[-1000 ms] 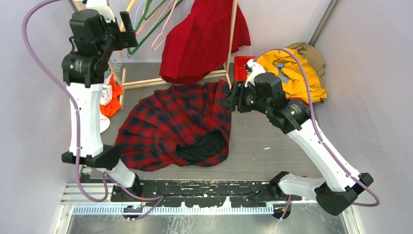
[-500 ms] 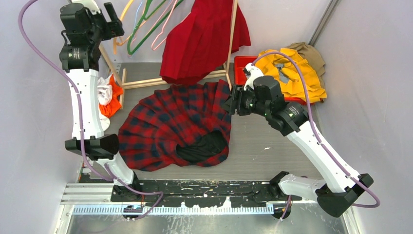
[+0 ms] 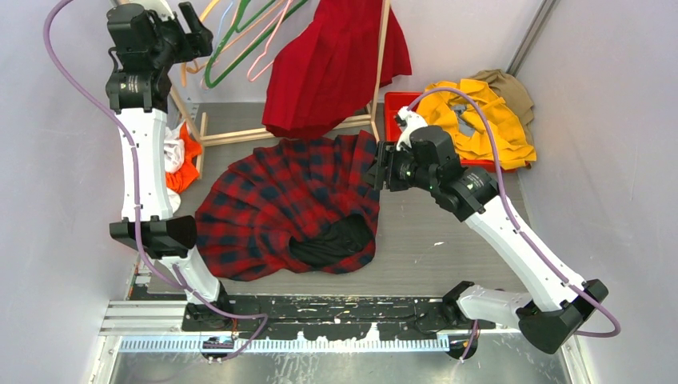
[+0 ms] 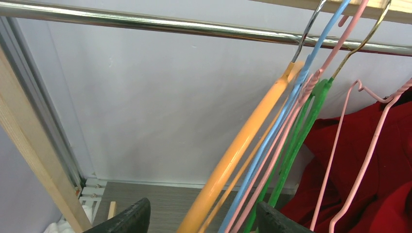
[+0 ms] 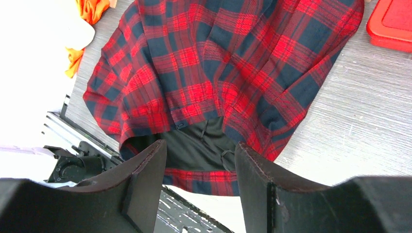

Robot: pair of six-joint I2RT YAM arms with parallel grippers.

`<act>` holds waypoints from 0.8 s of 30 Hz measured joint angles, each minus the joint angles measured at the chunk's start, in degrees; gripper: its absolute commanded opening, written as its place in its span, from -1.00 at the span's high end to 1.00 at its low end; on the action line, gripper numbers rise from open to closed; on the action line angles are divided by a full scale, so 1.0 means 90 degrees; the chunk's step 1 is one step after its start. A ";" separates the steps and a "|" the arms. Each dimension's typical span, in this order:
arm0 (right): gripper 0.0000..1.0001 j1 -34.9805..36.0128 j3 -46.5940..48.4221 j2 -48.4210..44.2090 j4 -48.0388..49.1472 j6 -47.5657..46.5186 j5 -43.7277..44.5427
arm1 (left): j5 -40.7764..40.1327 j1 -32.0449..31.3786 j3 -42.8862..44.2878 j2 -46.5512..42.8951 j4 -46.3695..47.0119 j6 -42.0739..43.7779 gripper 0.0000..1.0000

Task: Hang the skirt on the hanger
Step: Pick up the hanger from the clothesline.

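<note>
Jaws of my left gripper (image 4: 203,209) stand spread around the bunch of hangers (image 4: 252,145) on the rail (image 4: 145,23), now that this arm has moved back to them. My right gripper (image 5: 199,148) has barely moved. Its jaws are apart and empty above the plaid garment (image 5: 228,63). The skirt (image 3: 336,64) hangs bunched just right of the hangers, so I judge I am choosing one, though I cannot tell which is cream.
</note>
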 measured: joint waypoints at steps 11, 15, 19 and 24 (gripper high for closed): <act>-0.20 0.0000 -0.0153 0.0000 0.0010 -0.0007 0.0002 | 0.0107 0.0000 0.0010 0.0002 0.0005 -0.0041 -0.42; -0.20 0.0000 -0.0172 0.0000 0.0015 -0.0017 0.0000 | 0.0117 0.0000 -0.0155 -0.0075 0.0068 -0.0051 -0.66; -0.19 0.0000 -0.0187 0.0000 0.0041 -0.0029 0.0000 | 0.0185 0.0000 -0.0816 -0.0481 0.0163 -0.0066 -0.64; -0.18 0.0000 -0.0240 0.0002 0.0102 -0.0029 -0.0027 | 0.0512 0.0000 -0.1350 -0.1066 0.0325 -0.0107 -0.61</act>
